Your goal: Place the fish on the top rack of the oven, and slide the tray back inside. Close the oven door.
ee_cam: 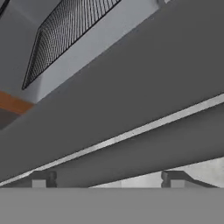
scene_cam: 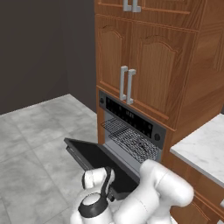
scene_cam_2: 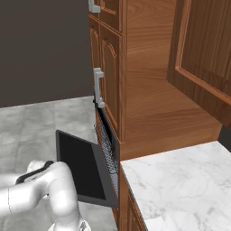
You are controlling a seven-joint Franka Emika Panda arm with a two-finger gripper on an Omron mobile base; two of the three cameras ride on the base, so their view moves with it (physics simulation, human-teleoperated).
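Observation:
The oven (scene_cam: 131, 116) has its black oven door (scene_cam: 94, 155) hanging open, tilted up above level. The silvery top rack (scene_cam: 129, 139) lies at the cavity's mouth. A dark smudge on its right part may be the fish (scene_cam: 142, 148); it is too small to be sure. From the side, the oven door (scene_cam_2: 83, 167) juts toward me with the top rack (scene_cam_2: 107, 149) behind it. My gripper (ee_cam: 107, 181) is open and wide, its fingertips (ee_cam: 41, 179) just below the oven door's grey front edge (ee_cam: 131, 157). The top rack (ee_cam: 65, 30) shows beyond.
Wooden cabinet doors with steel handles (scene_cam: 127, 83) rise above the oven. A white marble counter (scene_cam_2: 180, 180) runs to the right of it. Grey tiled floor (scene_cam: 30, 140) spreads to the left. My white arm (scene_cam: 153, 192) crouches low in front of the door.

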